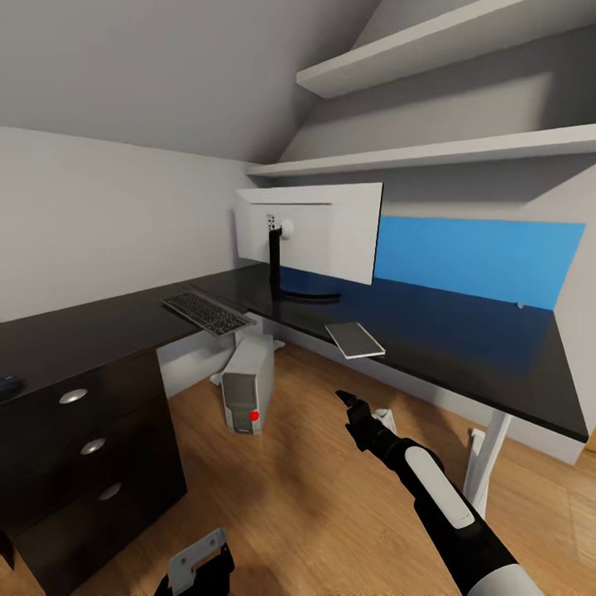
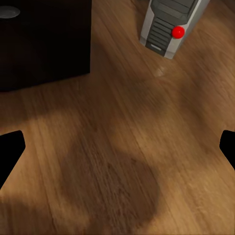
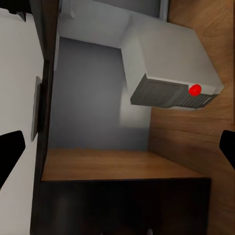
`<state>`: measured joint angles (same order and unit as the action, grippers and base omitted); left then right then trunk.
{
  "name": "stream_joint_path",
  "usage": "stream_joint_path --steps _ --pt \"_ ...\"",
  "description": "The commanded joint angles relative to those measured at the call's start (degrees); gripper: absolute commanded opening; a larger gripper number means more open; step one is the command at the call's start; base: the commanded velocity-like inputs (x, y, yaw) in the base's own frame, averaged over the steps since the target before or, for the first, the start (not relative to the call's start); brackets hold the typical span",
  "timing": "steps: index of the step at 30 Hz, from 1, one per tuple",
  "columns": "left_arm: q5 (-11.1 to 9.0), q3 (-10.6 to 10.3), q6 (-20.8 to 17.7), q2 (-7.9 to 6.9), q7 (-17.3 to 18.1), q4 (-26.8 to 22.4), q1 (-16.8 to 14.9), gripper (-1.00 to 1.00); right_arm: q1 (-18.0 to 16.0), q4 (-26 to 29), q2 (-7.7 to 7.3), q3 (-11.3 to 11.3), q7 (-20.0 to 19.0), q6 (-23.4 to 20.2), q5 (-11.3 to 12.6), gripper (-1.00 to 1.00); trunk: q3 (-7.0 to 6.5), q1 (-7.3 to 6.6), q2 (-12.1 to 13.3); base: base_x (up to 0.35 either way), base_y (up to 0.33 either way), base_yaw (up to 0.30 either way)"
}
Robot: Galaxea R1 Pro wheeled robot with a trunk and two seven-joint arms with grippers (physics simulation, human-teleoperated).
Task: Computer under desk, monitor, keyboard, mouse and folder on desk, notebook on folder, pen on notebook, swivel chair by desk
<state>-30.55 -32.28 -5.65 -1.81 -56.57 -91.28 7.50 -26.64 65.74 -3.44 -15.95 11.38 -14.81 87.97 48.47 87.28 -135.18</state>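
The black desk (image 1: 463, 364) carries the monitor (image 1: 310, 236), its white back turned toward me. The keyboard (image 1: 205, 313) lies left of the monitor and overhangs the inner edge of the desk. A dark-grey notebook (image 1: 354, 339) rests at the desk's front edge. The computer (image 1: 247, 385) (image 2: 169, 24) (image 3: 171, 73) stands on the floor under the desk. A small dark thing, perhaps the mouse (image 1: 8, 384), sits at the far left. My right gripper (image 1: 346, 400) (image 3: 117, 152) hovers open below the notebook. My left gripper (image 1: 199, 571) (image 2: 117, 152) is open over the floor. Folder, pen and swivel chair are out of view.
The black drawer unit (image 1: 83, 447) (image 2: 44, 44) with silver knobs stands at the left. A white desk leg (image 1: 488, 451) rises close behind my right arm. A blue panel (image 1: 480, 258) covers the wall behind the desk, with shelves (image 1: 430, 149) above. Wood floor (image 1: 290, 497) lies between.
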Motion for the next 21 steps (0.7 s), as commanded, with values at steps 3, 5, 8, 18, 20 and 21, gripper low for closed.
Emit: stream_joint_path --steps 3,5,8,18,20,21 --pt "-0.04 -0.12 -0.50 -0.03 -0.30 -0.08 -0.02 1.00 -0.02 0.09 -0.07 -0.06 0.39 0.01 0.45 1.00 0.32 -0.01 -0.03 0.000 0.000 0.000" --pt "-0.04 -0.14 -0.50 -0.03 -0.30 -0.08 -0.02 1.00 -0.03 0.09 -0.07 -0.05 0.39 0.04 0.45 1.00 0.50 -0.01 -0.03 0.000 0.000 0.000" --pt "-0.12 -0.20 -0.50 -0.03 -0.27 -0.06 -0.02 1.00 -0.02 0.13 -0.28 0.01 0.34 -0.03 0.45 1.00 0.60 -0.01 -0.03 0.000 0.000 0.000" --pt "-0.21 -0.31 -0.50 -0.03 -0.21 0.03 -0.02 1.00 -0.03 0.19 -0.11 1.49 -6.94 0.11 0.45 1.00 0.65 -0.01 -0.03 0.000 0.000 0.000" --pt "-0.21 -0.32 -0.50 -0.03 -0.21 0.04 -0.02 1.00 -0.03 0.22 -0.01 1.56 -7.94 0.55 0.45 1.00 0.65 -0.01 -0.03 0.000 0.000 0.000" --pt "-0.21 -0.32 -0.50 -0.03 -0.21 0.06 -0.02 1.00 -0.02 0.23 0.01 1.57 -8.15 0.86 0.47 1.00 0.65 -0.01 -0.03 0.000 0.000 0.000"
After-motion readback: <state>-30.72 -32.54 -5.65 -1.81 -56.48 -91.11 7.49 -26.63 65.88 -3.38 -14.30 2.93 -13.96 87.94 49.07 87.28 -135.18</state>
